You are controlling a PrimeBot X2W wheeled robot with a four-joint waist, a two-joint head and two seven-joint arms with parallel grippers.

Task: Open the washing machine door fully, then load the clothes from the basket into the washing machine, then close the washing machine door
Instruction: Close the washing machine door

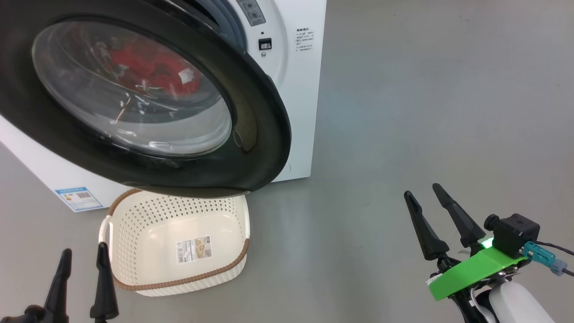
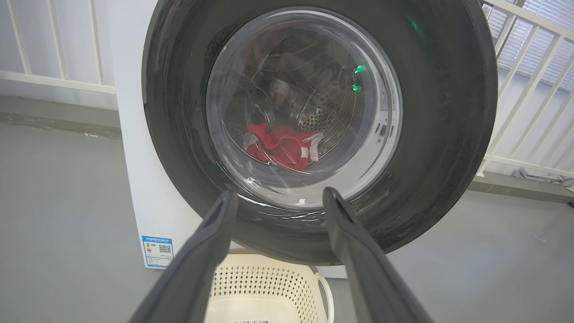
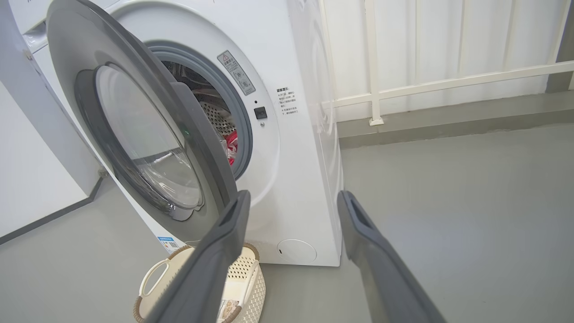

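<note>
The washing machine [image 1: 300, 112] stands at the upper left, and its glossy black door [image 1: 260, 112] hangs partly open in front of the drum. Red clothes [image 1: 152, 67] lie inside the drum, seen through the door glass. In the left wrist view the clothes [image 2: 282, 146] show behind the door [image 2: 448, 112]. In the right wrist view the clothes [image 3: 231, 143] show past the door's grey outer face [image 3: 148, 85]. The cream basket [image 1: 179, 242] sits empty on the floor under the door. My left gripper [image 1: 85, 249] is open beside the basket. My right gripper [image 1: 421, 190] is open, far right of the machine.
A blue label sticker [image 1: 78, 198] marks the machine's low front. A white railing [image 3: 448, 83] runs behind the machine, and a white panel [image 3: 27, 179] stands to its side. Bare grey floor [image 1: 426, 89] stretches to the right.
</note>
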